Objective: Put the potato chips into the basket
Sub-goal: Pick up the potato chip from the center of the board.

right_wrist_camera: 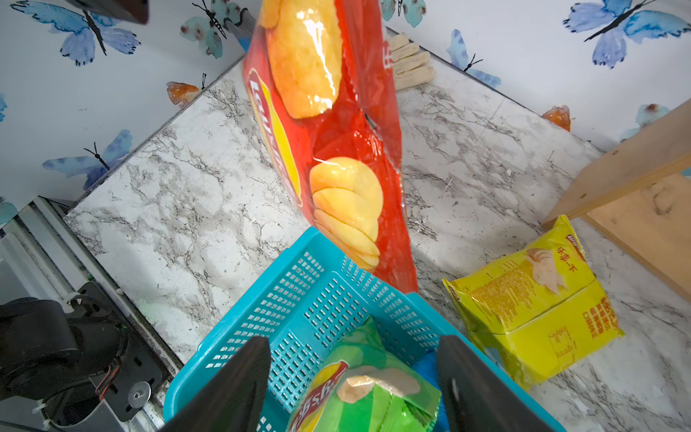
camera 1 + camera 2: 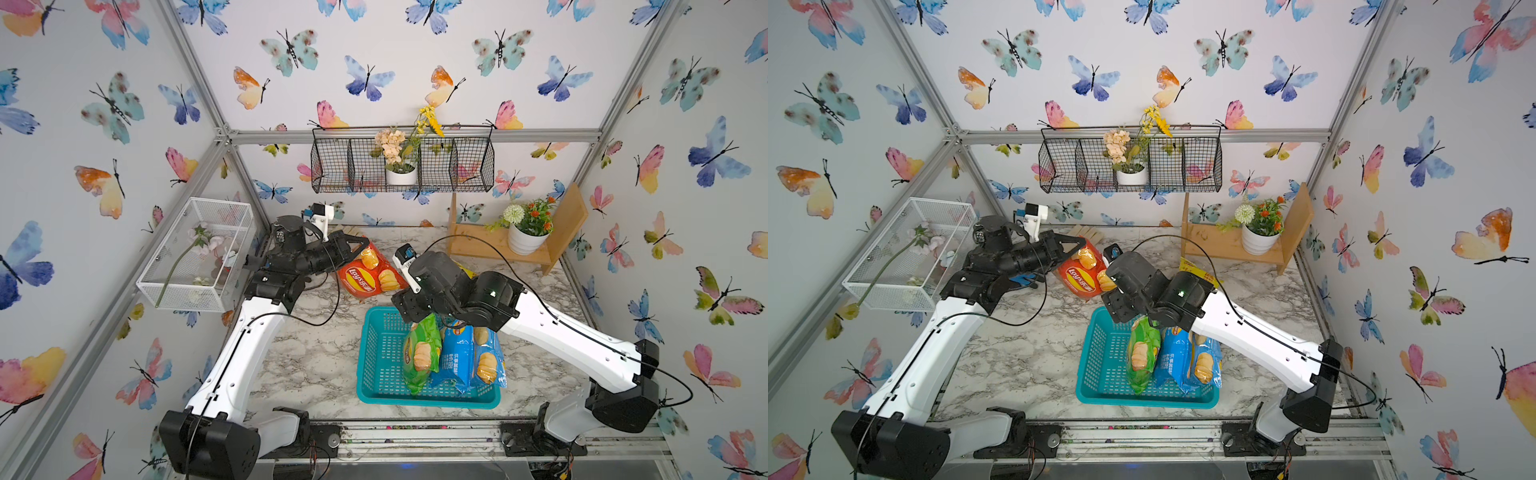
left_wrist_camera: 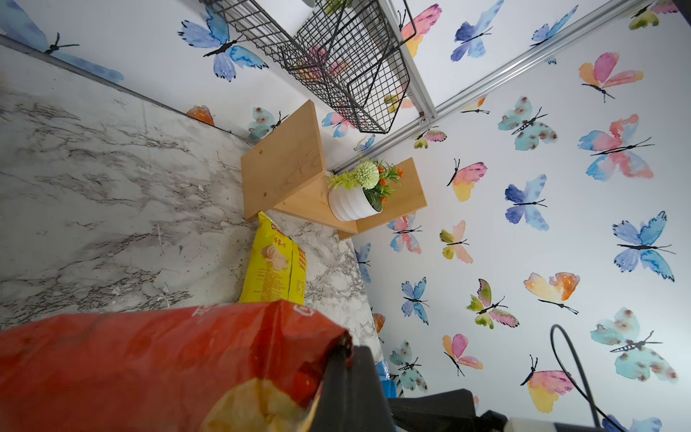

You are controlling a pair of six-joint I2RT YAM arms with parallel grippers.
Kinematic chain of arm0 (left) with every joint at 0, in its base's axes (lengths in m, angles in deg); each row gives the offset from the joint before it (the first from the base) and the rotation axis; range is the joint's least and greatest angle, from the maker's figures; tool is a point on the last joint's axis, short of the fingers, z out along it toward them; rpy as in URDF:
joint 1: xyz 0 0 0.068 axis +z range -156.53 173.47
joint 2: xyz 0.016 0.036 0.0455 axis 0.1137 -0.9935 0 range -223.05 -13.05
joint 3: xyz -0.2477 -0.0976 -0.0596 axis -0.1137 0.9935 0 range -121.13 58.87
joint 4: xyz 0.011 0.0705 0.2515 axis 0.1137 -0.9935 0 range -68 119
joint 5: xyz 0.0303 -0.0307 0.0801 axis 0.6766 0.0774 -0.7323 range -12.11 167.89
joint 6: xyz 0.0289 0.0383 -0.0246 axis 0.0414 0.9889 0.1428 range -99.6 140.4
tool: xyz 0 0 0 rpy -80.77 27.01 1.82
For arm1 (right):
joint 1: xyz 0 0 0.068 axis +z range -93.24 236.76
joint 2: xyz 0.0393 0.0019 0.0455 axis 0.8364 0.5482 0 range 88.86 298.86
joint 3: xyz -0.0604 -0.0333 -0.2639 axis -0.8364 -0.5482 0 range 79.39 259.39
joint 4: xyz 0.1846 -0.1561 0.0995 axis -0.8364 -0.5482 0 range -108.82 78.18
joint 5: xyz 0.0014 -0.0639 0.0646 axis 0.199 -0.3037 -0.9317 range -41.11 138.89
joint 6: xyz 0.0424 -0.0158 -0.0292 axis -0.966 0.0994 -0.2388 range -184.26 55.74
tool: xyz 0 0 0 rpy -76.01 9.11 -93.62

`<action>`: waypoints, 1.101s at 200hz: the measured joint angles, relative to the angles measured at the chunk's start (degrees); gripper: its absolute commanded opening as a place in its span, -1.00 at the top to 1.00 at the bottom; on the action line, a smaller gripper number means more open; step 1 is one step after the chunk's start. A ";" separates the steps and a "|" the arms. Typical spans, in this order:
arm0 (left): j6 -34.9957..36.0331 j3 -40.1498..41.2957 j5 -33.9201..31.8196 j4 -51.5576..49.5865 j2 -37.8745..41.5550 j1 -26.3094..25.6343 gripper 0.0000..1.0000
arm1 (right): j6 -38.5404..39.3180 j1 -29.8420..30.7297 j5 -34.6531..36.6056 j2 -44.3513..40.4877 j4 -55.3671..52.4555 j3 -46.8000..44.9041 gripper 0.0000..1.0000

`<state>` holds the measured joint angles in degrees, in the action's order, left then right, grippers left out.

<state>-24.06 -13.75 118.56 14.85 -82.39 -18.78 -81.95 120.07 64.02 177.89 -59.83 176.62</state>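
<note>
Left gripper (image 2: 360, 245) pinches a puffy, shiny red bag (image 2: 365, 276).

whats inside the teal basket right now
The basket holds three bags side by side: a green bag, a middle blue bag, an outer blue bag. The floor beneath them is hidden.

this was a robot test cell in a lab, dressed up to look homely. an aluminium frame (image 2: 415, 136) boxed in panels of butterfly wallpaper (image 2: 365, 79) around a marble-print tabletop (image 2: 316, 361). the left arm (image 2: 232, 357) and right arm (image 2: 582, 345) stood on a metal rail (image 2: 415, 432) at its front edge, and potted flowers (image 2: 528, 232) sat on a small wooden shelf (image 2: 478, 245).
</note>
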 measured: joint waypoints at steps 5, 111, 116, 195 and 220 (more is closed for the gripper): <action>-0.24 0.00 0.02 0.00 0.35 -0.07 1.00 | 0.00 -0.02 -0.04 0.00 0.00 0.00 -0.52; -2.14 1.20 1.01 -1.70 5.86 -0.63 1.00 | -0.24 -0.02 -1.64 -0.98 0.11 -0.59 -0.51; -2.23 1.27 1.03 -1.90 5.86 -0.63 1.00 | -0.22 -0.02 -1.81 -1.09 0.22 -0.70 -0.51; -4.85 1.70 1.22 -2.89 10.23 -1.38 1.00 | -0.07 -0.02 -3.52 -1.16 0.50 -0.79 -0.36; -5.27 1.70 1.22 -2.89 10.73 -1.38 1.00 | -0.09 -0.02 -4.57 -1.16 0.50 -0.79 -0.23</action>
<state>-29.33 -12.04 119.78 11.97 -71.66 -20.16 -82.04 120.05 59.46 176.73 -59.33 175.83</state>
